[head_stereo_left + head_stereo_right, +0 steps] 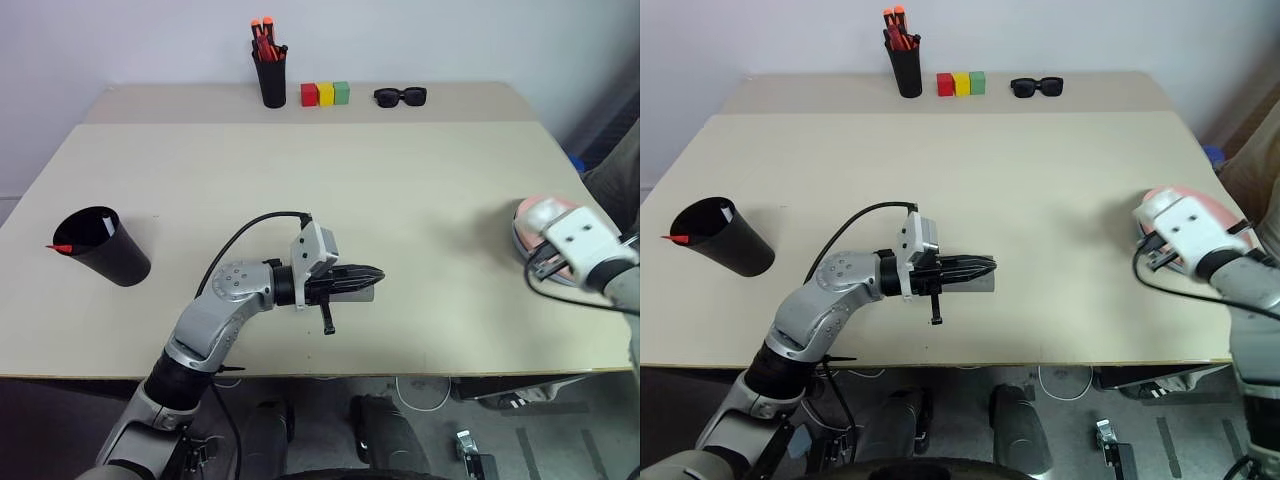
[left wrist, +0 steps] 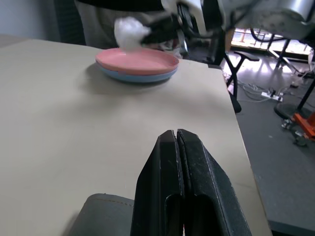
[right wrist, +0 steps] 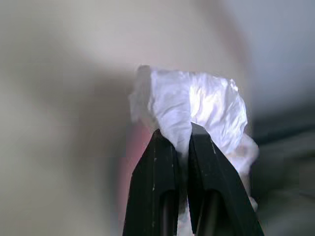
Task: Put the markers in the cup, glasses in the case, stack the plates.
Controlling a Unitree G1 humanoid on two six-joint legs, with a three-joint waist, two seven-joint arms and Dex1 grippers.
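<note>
Two plates (image 2: 137,65) already sit stacked at the right edge of the bench (image 1: 300,190), pink on blue, and right over them the right gripper (image 3: 181,135) has its jaws pinched tight on a crumpled white wad (image 3: 197,105), tissue or plastic by the look of it, presumably to lift it clear of the stack. Over near the front edge, mid-bench, the left gripper (image 1: 372,275) lies level with its jaws fully closed, pressing down on the grey case (image 1: 350,293), apparently to keep it shut; the glasses can be seen at the back of the bench, beside the coloured blocks. Toward the left edge stands the black cup (image 1: 105,243), a red marker (image 1: 60,247) and a white one poking from its rim. Looks close to done!
</note>
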